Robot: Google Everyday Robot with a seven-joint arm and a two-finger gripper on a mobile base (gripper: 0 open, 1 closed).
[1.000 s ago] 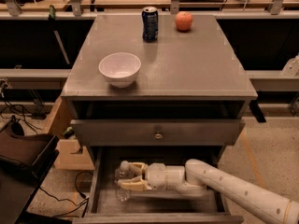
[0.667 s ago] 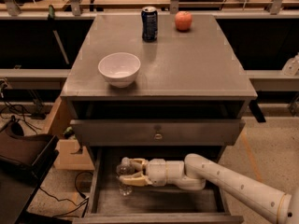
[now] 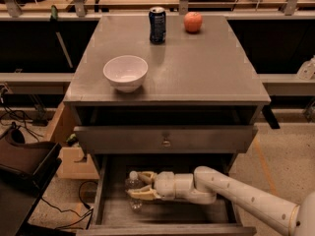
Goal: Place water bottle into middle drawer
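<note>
Partly hidden under the closed drawer front with a knob, the back of the middle drawer lies in deep shadow, and its near rim is cut off by the bottom edge of the view. The robot arm comes in from the lower right, its base out of sight. The label on the water bottle is too dim to make out.

The hand is inside the open middle drawer, towards its left side. Its two fingers are closed around the water bottle, one behind it and one across its front. The bottle stands roughly upright, white cap on top, with its base low against the plank floor.

Above, the grey tabletop carries a white bowl near its front left, and a dark blue soda can just beside an apple at the back. Around the cabinet are a pale speckled floor, loose cables and a cardboard box on the left.
</note>
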